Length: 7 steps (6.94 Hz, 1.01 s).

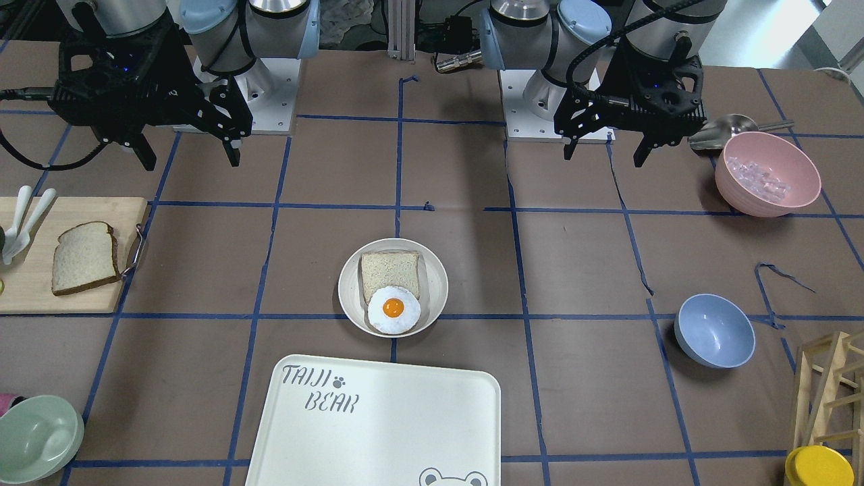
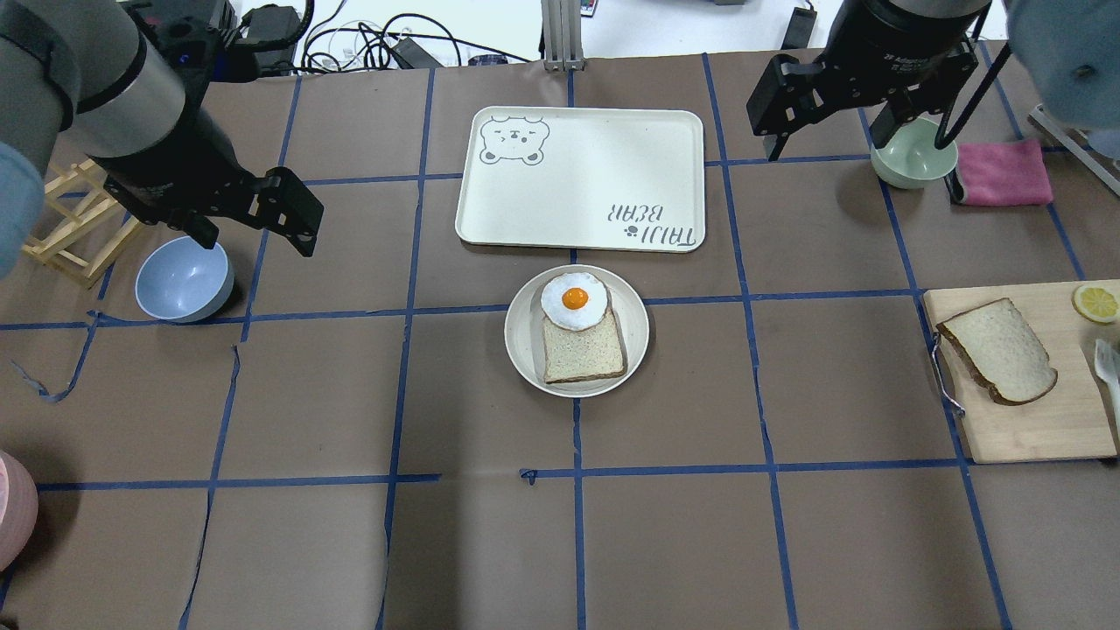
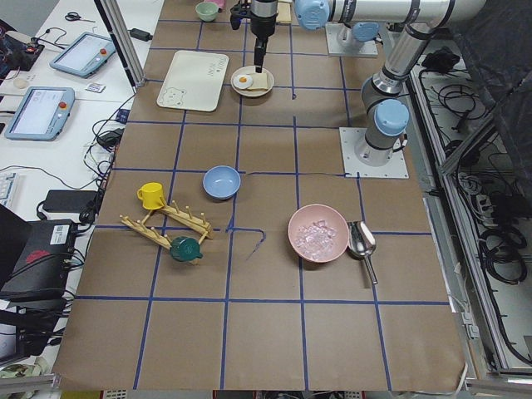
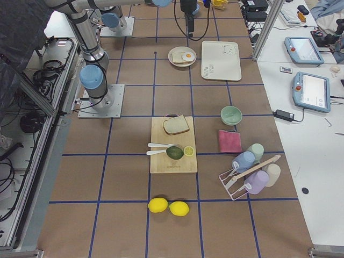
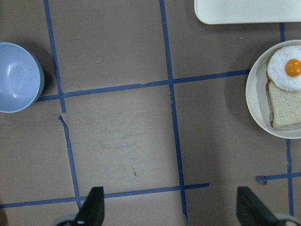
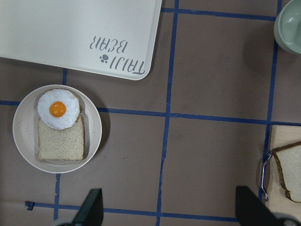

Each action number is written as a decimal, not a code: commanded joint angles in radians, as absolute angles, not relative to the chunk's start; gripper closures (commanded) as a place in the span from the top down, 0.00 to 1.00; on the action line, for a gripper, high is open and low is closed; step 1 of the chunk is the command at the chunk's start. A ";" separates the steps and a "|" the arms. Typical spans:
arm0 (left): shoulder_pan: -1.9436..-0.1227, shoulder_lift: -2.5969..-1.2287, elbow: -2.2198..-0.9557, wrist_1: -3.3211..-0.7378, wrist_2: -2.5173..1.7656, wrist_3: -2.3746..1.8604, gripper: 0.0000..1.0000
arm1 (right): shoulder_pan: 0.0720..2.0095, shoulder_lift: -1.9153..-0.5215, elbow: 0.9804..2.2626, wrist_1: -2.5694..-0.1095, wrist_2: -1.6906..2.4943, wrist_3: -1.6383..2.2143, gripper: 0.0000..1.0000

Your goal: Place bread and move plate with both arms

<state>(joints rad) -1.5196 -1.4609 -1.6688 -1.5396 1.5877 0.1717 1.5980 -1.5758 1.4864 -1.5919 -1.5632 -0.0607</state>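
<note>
Both sets of jaws are apart and empty. The right gripper (image 2: pixel 827 131) hangs high above the table, the left gripper (image 2: pixel 255 238) too. The bread (image 2: pixel 997 350) lies flat on the board (image 2: pixel 1032 429), well apart from the plate (image 2: pixel 525 343). Go in with the right: pinch lightly across the crust, lift level, and lay it over the egg (image 2: pixel 573 300).

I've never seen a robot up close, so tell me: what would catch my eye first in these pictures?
Probably the fried egg, its orange yolk bright, overlapping a pale slice on the round plate in the middle. Then the black left claw and right claw, both hanging open above the table. The dark-crusted bread lies on a wooden board at the robot's right.
</note>
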 commanded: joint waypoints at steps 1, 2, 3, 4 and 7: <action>-1.520 -1.460 -1.672 -1.537 1.586 0.172 1.00 | 1.595 -1.574 1.488 -1.589 -1.560 -0.067 1.00; -1.520 -1.460 -1.674 -1.532 1.585 0.172 1.00 | 1.583 -1.568 1.489 -1.589 -1.562 -0.077 1.00; -1.520 -1.463 -1.675 -1.532 1.585 0.172 1.00 | 1.562 -1.568 1.502 -1.595 -1.565 -0.101 1.00; -1.519 -1.460 -1.674 -1.531 1.586 0.172 1.00 | 1.549 -1.571 1.506 -1.591 -1.569 -0.089 1.00; -1.522 -1.465 -1.674 -1.528 1.580 0.172 1.00 | 1.502 -1.566 1.587 -1.603 -1.616 -0.101 1.00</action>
<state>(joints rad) -1.5209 -1.4635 -1.6737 -1.5286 1.5819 0.1718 1.5308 -1.5672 1.5428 -1.5924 -1.5834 -0.0932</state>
